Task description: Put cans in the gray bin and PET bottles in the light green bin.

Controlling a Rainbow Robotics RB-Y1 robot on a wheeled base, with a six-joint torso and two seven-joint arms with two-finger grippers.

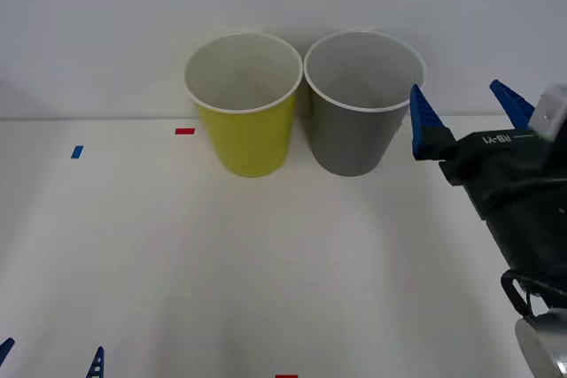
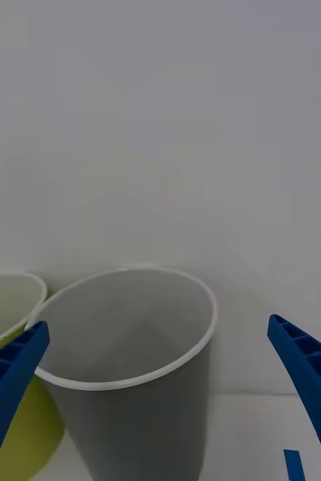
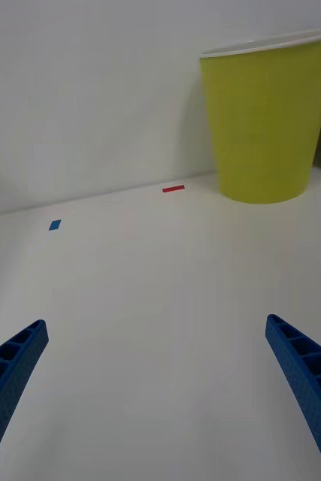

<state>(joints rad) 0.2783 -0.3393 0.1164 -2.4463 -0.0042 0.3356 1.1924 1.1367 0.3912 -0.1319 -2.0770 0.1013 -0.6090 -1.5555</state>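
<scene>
The light green bin and the gray bin stand upright side by side at the back of the white table, nearly touching. My right gripper hangs open with nothing in it, just right of the gray bin and level with its rim. From the right wrist, the gray bin is close ahead with the light green bin beside it, framed by the open right gripper. My left gripper is open low at the near left; its wrist view shows it over bare table, facing the light green bin. Cans and PET bottles are out of view.
A red tape mark and a blue tape mark lie left of the bins, and another red mark sits at the near edge. A white wall rises right behind the bins.
</scene>
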